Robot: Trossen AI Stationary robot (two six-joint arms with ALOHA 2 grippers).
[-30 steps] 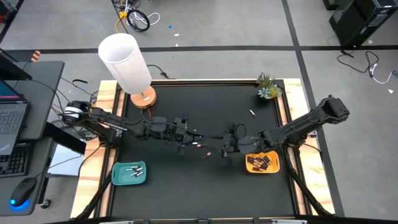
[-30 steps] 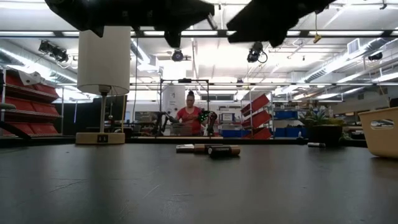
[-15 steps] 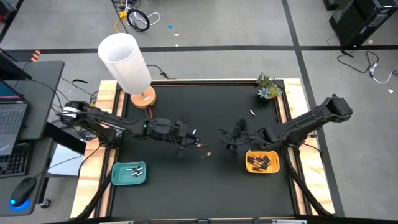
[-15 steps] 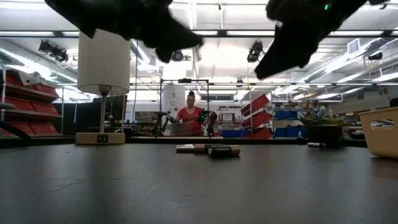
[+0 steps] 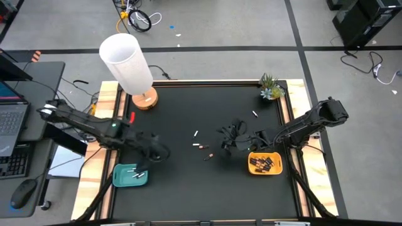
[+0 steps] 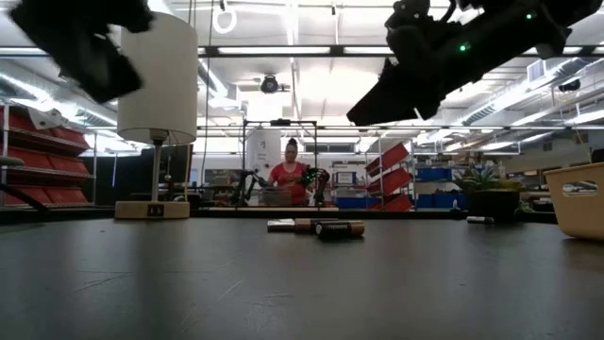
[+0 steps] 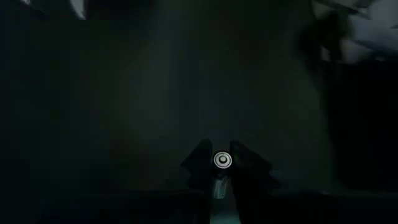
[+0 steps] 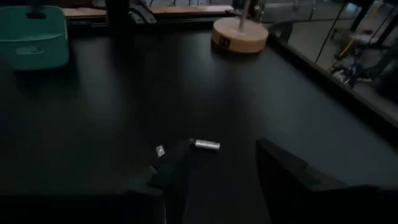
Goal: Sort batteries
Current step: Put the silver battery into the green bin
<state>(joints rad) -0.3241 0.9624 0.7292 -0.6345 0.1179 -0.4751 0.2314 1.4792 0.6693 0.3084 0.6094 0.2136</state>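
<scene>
My left gripper (image 5: 151, 157) hangs just beyond the far right corner of the teal tray (image 5: 130, 175) and is shut on a pale silvery battery (image 7: 222, 160). A few pale batteries lie in that tray. Three loose batteries lie flat on the black mat near the table's middle: a silvery one (image 5: 196, 134) and two dark ones (image 5: 201, 146). My right gripper (image 5: 229, 140) hovers open just right of them; a silvery battery (image 8: 206, 145) lies on the mat ahead of its fingers (image 8: 176, 167). The orange tray (image 5: 264, 164) holds several dark batteries. My left gripper pinches the silvery battery between its two fingertips (image 7: 202, 163). The battery stands across the fingers, its round end (image 7: 222, 160) facing my wrist camera between the tips. It is lifted clear of the mat.
A white lamp on a wooden base (image 5: 143, 98) stands at the far left and a small plant (image 5: 271, 87) at the far right corner. One more battery (image 5: 254, 113) lies near the plant. Beyond the table's far edge a person (image 6: 287, 179) shows.
My left gripper has swung from the table's middle toward the left edge, to beside the teal tray, tipping downward on the way. My right gripper has come down a little over the loose batteries. The batteries on the mat have stayed put.
</scene>
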